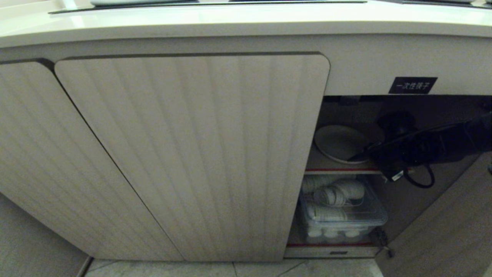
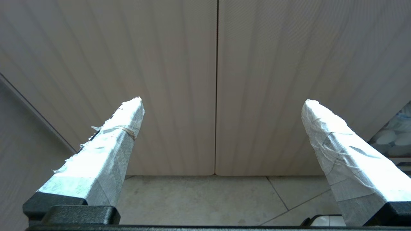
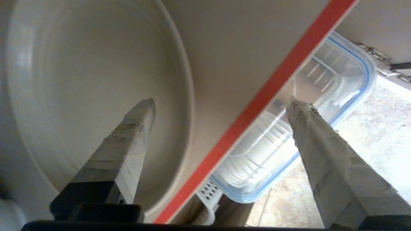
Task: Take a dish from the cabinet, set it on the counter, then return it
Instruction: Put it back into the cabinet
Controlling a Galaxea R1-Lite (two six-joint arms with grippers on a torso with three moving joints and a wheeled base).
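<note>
The dish (image 1: 338, 142), a plain cream-white plate, lies on the inner shelf (image 1: 342, 169) of the cabinet (image 1: 192, 154), whose right compartment stands open. My right gripper (image 1: 363, 154) reaches in from the right to the dish's near rim. In the right wrist view the dish (image 3: 90, 80) fills one side. My right gripper (image 3: 221, 102) is open: one taped finger hangs over the dish's inside, the other past the shelf's red front edge (image 3: 257, 99). Neither finger presses the rim. My left gripper (image 2: 222, 102) is open, parked before the shut ribbed doors. The counter (image 1: 230, 19) runs across the top.
Below the shelf sits a clear plastic box (image 1: 342, 215) of white cups, also in the right wrist view (image 3: 346, 73). A black label (image 1: 412, 85) hangs above the opening. The swung-out door (image 1: 442, 231) stands at the right, over grey floor tiles (image 1: 230, 269).
</note>
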